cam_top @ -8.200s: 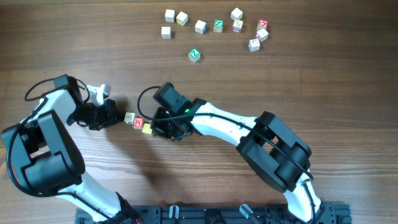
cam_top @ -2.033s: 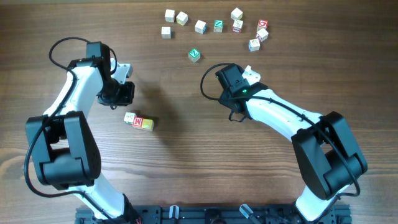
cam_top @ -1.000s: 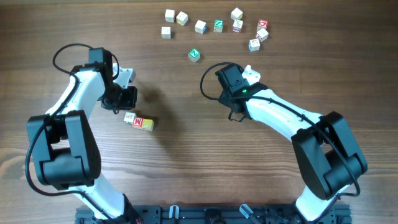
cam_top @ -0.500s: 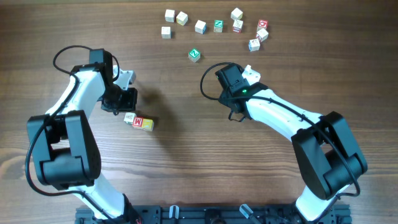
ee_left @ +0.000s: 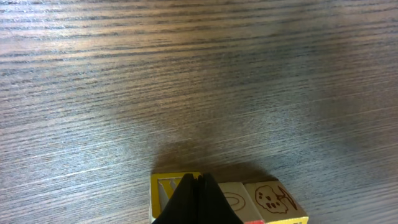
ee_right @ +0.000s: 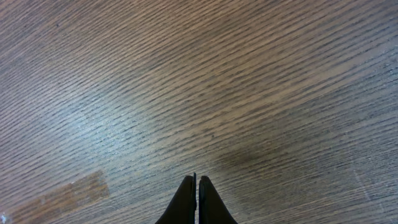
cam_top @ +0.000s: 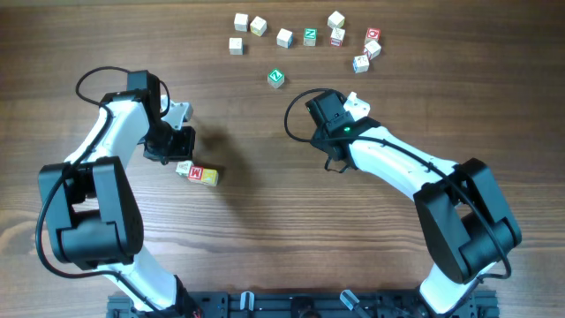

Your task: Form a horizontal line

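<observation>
Three small wooden cubes touch in a short row that slants slightly down to the right: a pale cube with a green mark (cam_top: 184, 167), a red M cube (cam_top: 196, 173) and a yellow-faced cube (cam_top: 209, 177). My left gripper (cam_top: 177, 155) is shut and empty, its tips just behind the row's left end. In the left wrist view the shut fingers (ee_left: 199, 178) partly cover the yellow-framed cube (ee_left: 163, 190), with the middle cube (ee_left: 236, 199) and the yellow-faced cube (ee_left: 272, 198) to its right. My right gripper (cam_top: 333, 159) is shut and empty over bare wood (ee_right: 197, 178), far right of the row.
A cube with a green face (cam_top: 276, 79) lies alone behind the middle. Several more letter cubes lie scattered along the back edge, from a pale one (cam_top: 240, 20) to a red-lettered one (cam_top: 372, 35). The table is dark wood.
My left gripper has come down toward the row's left end over the last two seconds. The right arm, beside the cubes 8 seconds ago, is still. The yellow-faced cube has shifted slightly back.
</observation>
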### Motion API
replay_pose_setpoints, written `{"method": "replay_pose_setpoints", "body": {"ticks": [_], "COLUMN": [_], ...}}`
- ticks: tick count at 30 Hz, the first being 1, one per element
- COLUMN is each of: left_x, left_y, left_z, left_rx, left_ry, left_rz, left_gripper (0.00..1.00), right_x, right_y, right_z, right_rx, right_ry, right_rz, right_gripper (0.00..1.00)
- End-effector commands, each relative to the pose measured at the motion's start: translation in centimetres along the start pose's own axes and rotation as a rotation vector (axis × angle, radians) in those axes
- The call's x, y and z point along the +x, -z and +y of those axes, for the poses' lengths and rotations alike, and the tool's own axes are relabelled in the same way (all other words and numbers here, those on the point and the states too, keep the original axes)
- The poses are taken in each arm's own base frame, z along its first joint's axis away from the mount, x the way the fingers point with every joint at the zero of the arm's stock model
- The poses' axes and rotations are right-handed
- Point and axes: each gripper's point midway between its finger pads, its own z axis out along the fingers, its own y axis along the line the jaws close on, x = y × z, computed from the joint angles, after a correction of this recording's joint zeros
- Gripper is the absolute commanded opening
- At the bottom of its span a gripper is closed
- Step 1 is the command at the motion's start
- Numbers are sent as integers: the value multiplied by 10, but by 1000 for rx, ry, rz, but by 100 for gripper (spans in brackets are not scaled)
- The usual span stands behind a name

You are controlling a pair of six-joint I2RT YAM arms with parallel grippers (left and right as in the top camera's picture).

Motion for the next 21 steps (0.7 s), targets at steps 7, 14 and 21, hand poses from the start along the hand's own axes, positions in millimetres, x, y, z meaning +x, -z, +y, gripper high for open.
{"method": "replay_pose_setpoints", "body": {"ticks": [7,14,21], "left_x": [3,5,7], "left_y": [5,5,5], "left_z": [-3,-3,-3], "left_rx": [13,14,14], "left_ry": [9,19,39], "left_rz": [-3,5,11], "left_gripper": [4,4,4], "right_x": [-4,-4,-4], "right_y": [2,2,2], "right_z": [-3,-3,-3], "right_rx": [12,12,12], "right_ry": [11,12,11], "right_rz": [-23,-23,-23], "right_gripper": [5,5,5]}}
